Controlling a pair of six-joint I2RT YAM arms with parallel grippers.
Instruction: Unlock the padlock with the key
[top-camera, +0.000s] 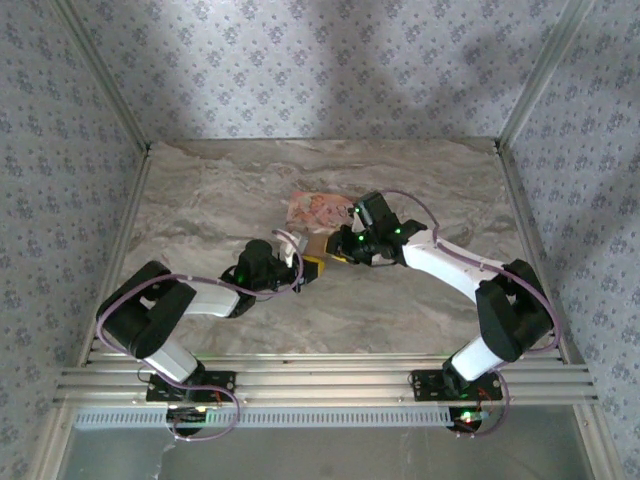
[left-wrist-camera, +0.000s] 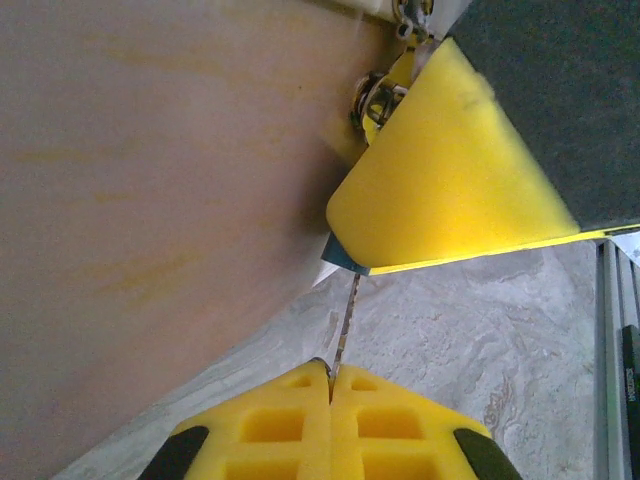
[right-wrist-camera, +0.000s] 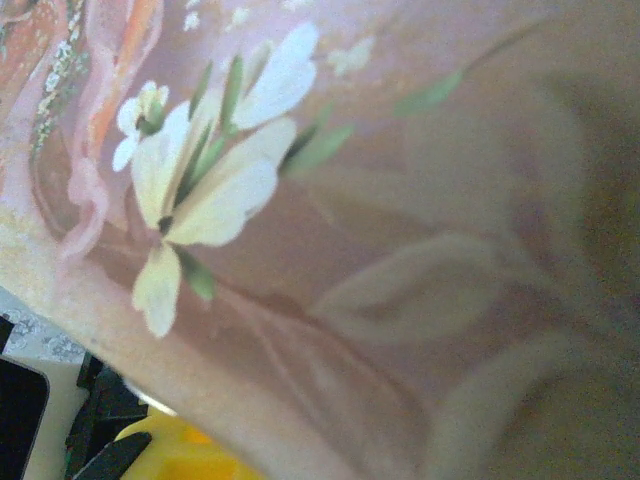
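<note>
My left gripper (left-wrist-camera: 330, 372) is pinched tight together on the key (left-wrist-camera: 346, 315). In the left wrist view it's a thin metal sliver running up from my fingertips at bottom centre.

The padlock (left-wrist-camera: 342, 259) is just a blue corner poking out mid-frame under the yellow pad (left-wrist-camera: 450, 180) of my right gripper (top-camera: 345, 249), which looks clamped on it.

My worry is that I've got the key by barely anything. Any sideways shove at the lock could twist it out of the pinch and drop it on the table (left-wrist-camera: 480, 330). I also can't see the keyhole, so the tip may just jam against the body.

The pink box (top-camera: 318, 208) sits just behind, upper centre in the top view. A bump against it could throw off my aim.
</note>
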